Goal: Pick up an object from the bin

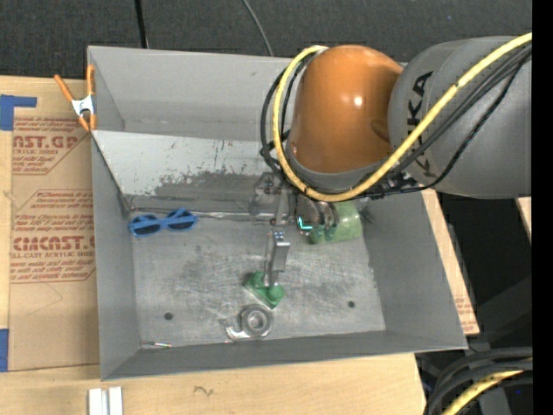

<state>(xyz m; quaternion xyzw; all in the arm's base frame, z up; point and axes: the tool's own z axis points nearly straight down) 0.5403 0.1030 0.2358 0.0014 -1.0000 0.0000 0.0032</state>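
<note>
My gripper [274, 277] reaches down from under the orange wrist cover to the bin's floor, near the front middle. Its tip is right at a small dark green thing [268, 296], touching or just above it; I cannot tell whether that thing is gripped. Just in front of the green thing lies a silver metal ring [254, 321]. A pale green block [345, 224] lies to the right, partly hidden under the arm.
Blue sunglasses [162, 223] lie at the left of the bin's floor, close to the back slope. The arm and its orange cover hang over the bin's back right part and hide what lies beneath.
</note>
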